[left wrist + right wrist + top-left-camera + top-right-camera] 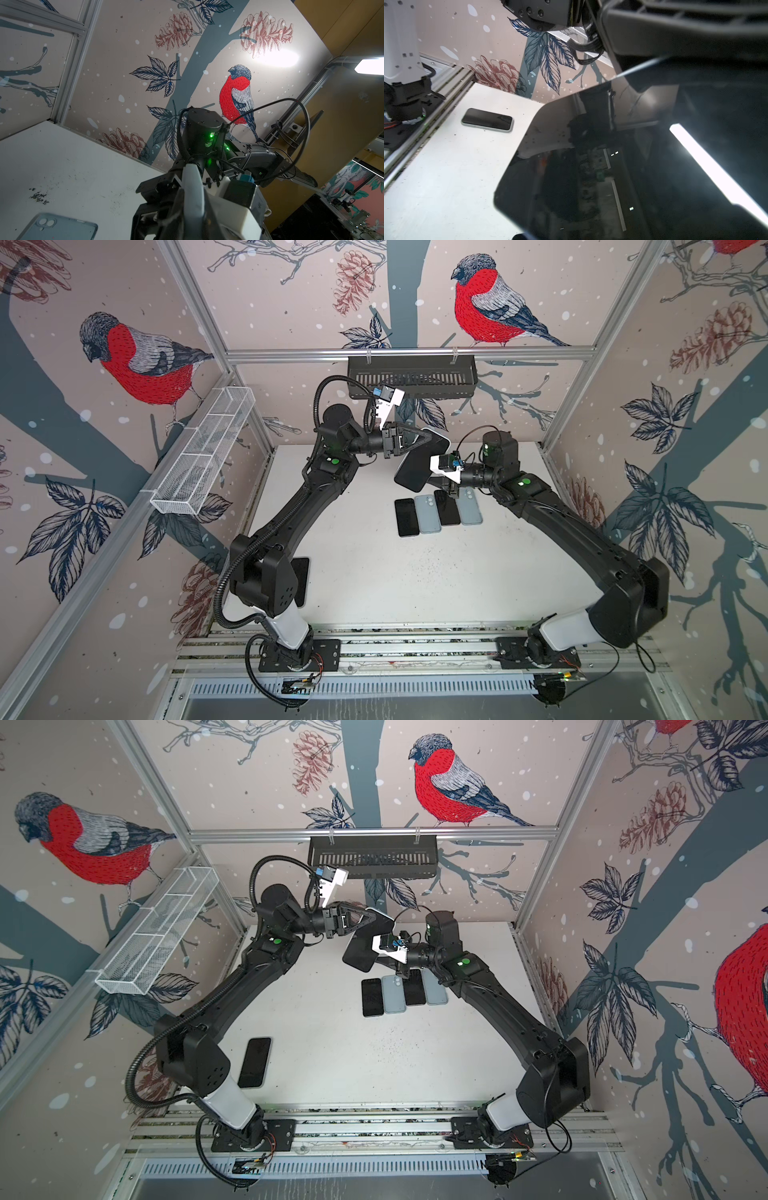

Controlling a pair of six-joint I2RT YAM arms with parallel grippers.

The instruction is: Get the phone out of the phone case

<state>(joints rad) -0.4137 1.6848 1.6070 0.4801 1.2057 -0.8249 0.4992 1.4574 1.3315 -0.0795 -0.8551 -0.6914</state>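
Had the phone (417, 466) up off the table (374, 572), above the middle of the far edge, tilted with the dark screen upward, presumably to give both arms room around its edges. Had the left gripper (422, 438) clamped tight on the upper end, pinching across a pale rim, apparently the phone case (193, 187); judged this an anchoring hold, meant to steady the case for a pull or a push from the opposite side. Found the right gripper (444, 485) close against the lower half of the phone, hidden under its own camera mount; could not tell the width of its jaws, nor any hold on anything. Judged phone and case not yet apart. Noted bare phones (405, 517) and empty cases (428, 514) laid flat in a neat row right of the middle, nearer the far edge, probably finished pairs set aside. Noted one spare phone (254, 1063) near the near left corner, likely waiting its turn.
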